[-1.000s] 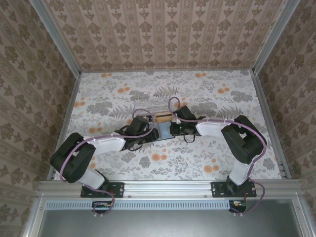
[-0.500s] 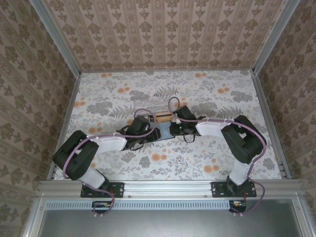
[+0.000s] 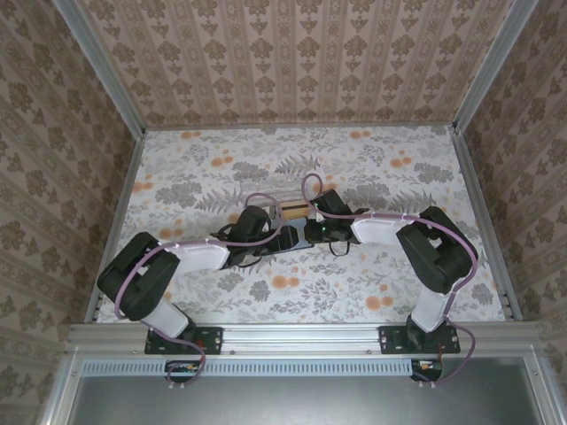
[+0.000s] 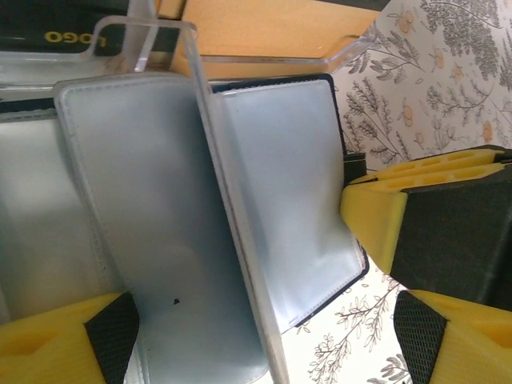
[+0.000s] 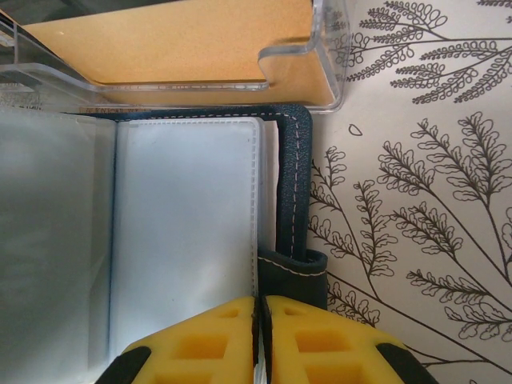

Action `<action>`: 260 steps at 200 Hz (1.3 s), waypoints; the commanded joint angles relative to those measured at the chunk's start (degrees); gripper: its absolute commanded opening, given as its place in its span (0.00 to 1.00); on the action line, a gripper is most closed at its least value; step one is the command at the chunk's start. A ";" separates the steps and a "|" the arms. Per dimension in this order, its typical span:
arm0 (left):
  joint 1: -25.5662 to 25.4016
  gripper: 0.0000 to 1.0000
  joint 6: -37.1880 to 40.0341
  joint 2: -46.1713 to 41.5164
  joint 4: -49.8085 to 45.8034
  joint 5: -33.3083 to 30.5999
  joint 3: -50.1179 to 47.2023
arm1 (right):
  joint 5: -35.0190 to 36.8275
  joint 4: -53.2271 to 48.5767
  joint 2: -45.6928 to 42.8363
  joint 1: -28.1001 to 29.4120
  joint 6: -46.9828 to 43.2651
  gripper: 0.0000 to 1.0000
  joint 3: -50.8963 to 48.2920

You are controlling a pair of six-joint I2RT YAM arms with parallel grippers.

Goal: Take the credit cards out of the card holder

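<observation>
The card holder [image 5: 184, 240] lies open on the table, its pale blue-grey sleeves facing up inside a navy stitched border with a snap tab [image 5: 293, 276]. My right gripper [image 5: 258, 308] is shut on the edge of a sleeve beside that tab. My left gripper [image 4: 248, 320] is open and straddles the sleeves [image 4: 136, 208], one of which stands up on edge between the yellow fingers [image 4: 384, 224]. An orange-tan credit card [image 5: 176, 44] lies in the clear plastic box just beyond the holder. A black card with yellow lettering [image 4: 56, 36] lies beside it.
The clear plastic box [image 3: 292, 211] touches the holder's far edge. Both arms meet at the middle of the floral table [image 3: 372, 159]. Patterned walls with metal rails [image 3: 478, 212] close in the left, right and far sides.
My left gripper has opened wide and shifted right over the holder, hiding part of the blue-grey inside in the top view. The right gripper has stayed put and shut.
</observation>
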 commanded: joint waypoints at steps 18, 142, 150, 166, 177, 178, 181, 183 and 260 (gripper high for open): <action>-0.64 0.90 0.31 2.63 2.09 4.02 0.64 | -0.70 -3.07 3.13 1.00 0.68 0.14 -0.61; -0.85 1.00 -0.03 4.42 8.43 9.45 0.53 | -0.43 -3.18 1.51 0.56 1.47 0.16 -0.47; -0.85 1.00 -0.04 4.30 8.56 9.32 0.38 | -0.52 -3.09 1.54 0.57 1.64 0.16 -0.62; -0.85 1.00 -0.12 3.47 8.38 9.10 -0.17 | -0.54 -2.84 1.56 0.57 1.86 0.16 -0.82; -0.85 1.00 -0.13 2.73 8.61 9.01 -0.50 | -0.58 -2.81 1.49 0.48 1.91 0.16 -0.90; -0.85 1.00 -0.13 2.60 8.63 8.97 -0.50 | -0.55 -2.77 1.46 0.48 1.91 0.16 -0.90; -0.85 1.00 -0.01 2.32 8.51 8.89 -0.55 | -0.53 -2.80 1.43 0.48 1.91 0.16 -0.91; -0.85 1.00 -0.03 2.20 8.39 8.83 -0.54 | -0.43 -2.87 1.41 0.48 1.86 0.16 -0.90; 0.02 1.00 3.19 -7.69 -4.90 0.15 -1.79 | 5.02 -6.54 -4.80 -2.49 2.47 0.18 -2.60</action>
